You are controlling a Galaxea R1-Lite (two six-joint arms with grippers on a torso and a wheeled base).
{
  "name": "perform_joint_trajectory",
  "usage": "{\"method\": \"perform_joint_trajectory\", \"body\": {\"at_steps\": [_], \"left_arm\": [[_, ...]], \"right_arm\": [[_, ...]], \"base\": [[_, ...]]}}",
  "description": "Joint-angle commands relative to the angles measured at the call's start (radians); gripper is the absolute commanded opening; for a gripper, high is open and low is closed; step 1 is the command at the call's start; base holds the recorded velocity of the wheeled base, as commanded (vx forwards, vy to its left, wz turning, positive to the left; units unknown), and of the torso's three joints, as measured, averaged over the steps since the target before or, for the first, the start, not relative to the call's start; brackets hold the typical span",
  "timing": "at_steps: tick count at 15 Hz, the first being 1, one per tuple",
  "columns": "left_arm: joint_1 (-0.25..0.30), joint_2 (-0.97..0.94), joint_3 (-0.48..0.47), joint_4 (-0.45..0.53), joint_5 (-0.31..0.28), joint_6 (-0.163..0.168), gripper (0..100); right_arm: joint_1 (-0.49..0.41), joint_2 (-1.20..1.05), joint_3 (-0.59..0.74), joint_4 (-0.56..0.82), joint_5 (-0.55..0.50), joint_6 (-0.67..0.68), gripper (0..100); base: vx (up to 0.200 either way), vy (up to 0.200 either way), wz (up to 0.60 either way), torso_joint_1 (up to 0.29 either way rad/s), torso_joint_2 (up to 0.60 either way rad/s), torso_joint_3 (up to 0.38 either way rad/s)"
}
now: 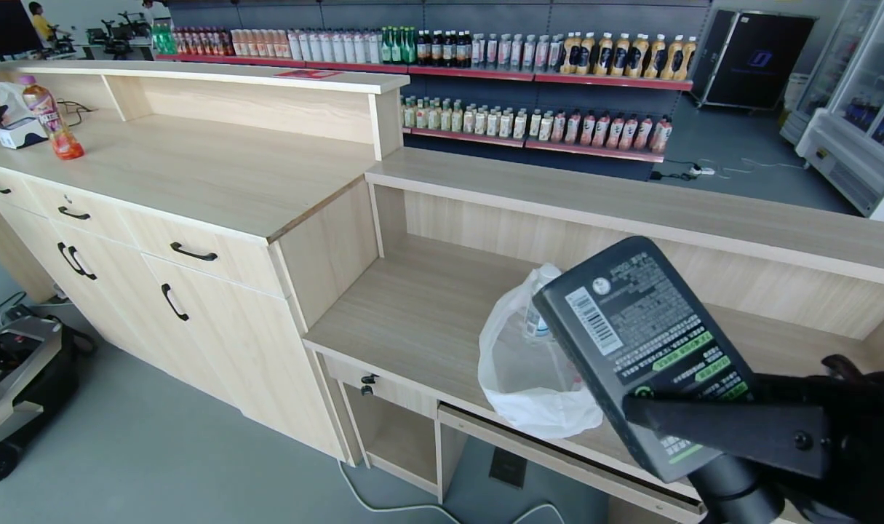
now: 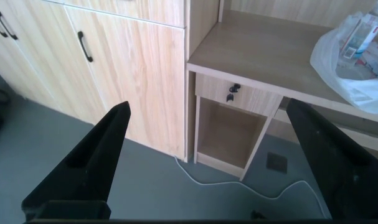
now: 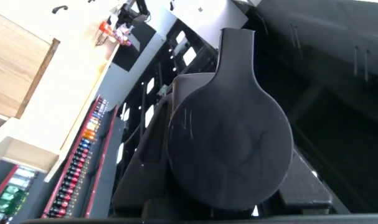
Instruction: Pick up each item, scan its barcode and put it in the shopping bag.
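Observation:
My right gripper point(image 1: 674, 429) is shut on a dark grey bottle point(image 1: 638, 342), held up close in the head view with its barcode label facing the camera. The bottle's rounded dark pump top sits close to the lens in the right wrist view. Just behind it, a white plastic shopping bag point(image 1: 529, 386) stands open on the lower desk with a clear bottle point(image 1: 540, 306) inside. My left gripper point(image 2: 207, 162) hangs open and empty above the grey floor in front of the cabinets, with the bag point(image 2: 357, 68) off to one side.
An orange drink bottle point(image 1: 52, 120) and a small white box point(image 1: 20, 135) stand on the higher counter point(image 1: 194, 175) at far left. The lower desk point(image 1: 412, 306) has a raised back ledge. Shelves of bottles point(image 1: 529, 58) line the far wall. A cable point(image 2: 238, 183) runs across the floor.

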Motion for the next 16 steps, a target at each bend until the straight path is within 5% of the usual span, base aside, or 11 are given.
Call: {"method": "perform_joint_trajectory", "body": {"at_steps": [1,4,6,7,10,16], "left_arm": [[0.000,0.001,0.000,0.000,0.000,0.000,100],[0.000,0.001,0.000,0.000,0.000,0.000,100],[0.000,0.001,0.000,0.000,0.000,0.000,100],[0.000,0.001,0.000,0.000,0.000,0.000,100],[0.000,0.001,0.000,0.000,0.000,0.000,100],[0.000,0.001,0.000,0.000,0.000,0.000,100]], "right_arm": [[-0.165,-0.058,-0.039,0.007,-0.008,0.163,0],[-0.654,-0.126,-0.005,0.117,-0.008,0.667,0],[-0.836,-0.126,-0.011,0.269,0.014,0.852,0],[-0.998,-0.133,-0.010,0.404,0.049,0.950,0],[-1.235,-0.143,-0.018,0.513,0.063,1.142,0],[-1.304,-0.185,0.007,0.594,0.015,1.391,0]], "base": [[0.000,0.000,0.00,0.000,0.00,0.000],[0.000,0.000,0.00,0.000,0.00,0.000],[0.000,0.000,0.00,0.000,0.00,0.000],[0.000,0.000,0.00,0.000,0.00,0.000],[0.000,0.000,0.00,0.000,0.00,0.000],[0.000,0.000,0.20,0.002,0.00,0.001]]}}
